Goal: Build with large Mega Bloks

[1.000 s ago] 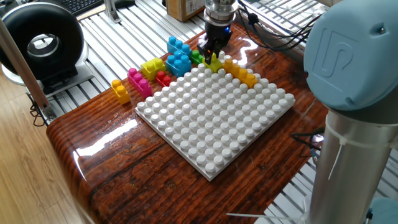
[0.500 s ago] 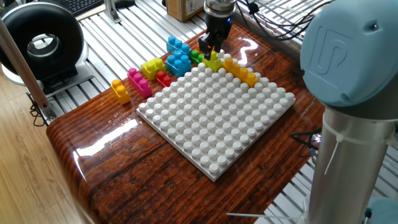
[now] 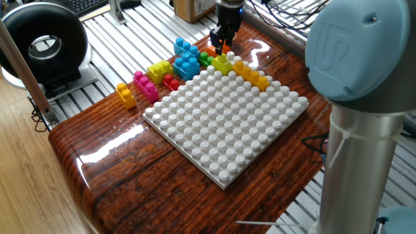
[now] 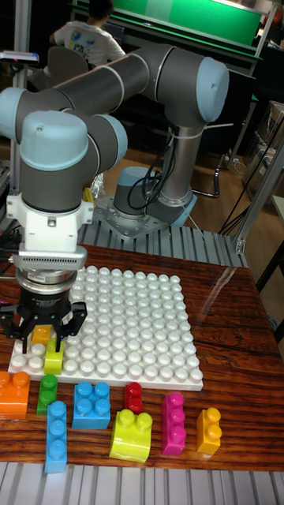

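Nothing pinched in the claw (image 3: 220, 45) now: spread open and risen higher than half a second back, clear of the lime brick (image 3: 223, 63) straddled a second ago. Directly beneath the claw, that lime brick, left sitting on the corner of the white studded plate (image 3: 227, 127), just beside the row of yellow-orange bricks (image 3: 250, 73). Reads as a finished placement, so one more piece added to the build. Cannot tell from either view whether pressed fully down onto the studs. Further out from the claw, past the plate's edge on the worktop (image 3: 130, 172), loose bricks (image 3: 159, 70) waiting: an orange brick nearest, a pink brick (image 3: 145, 86) farther off. Calls next, probably, for a pick among those.
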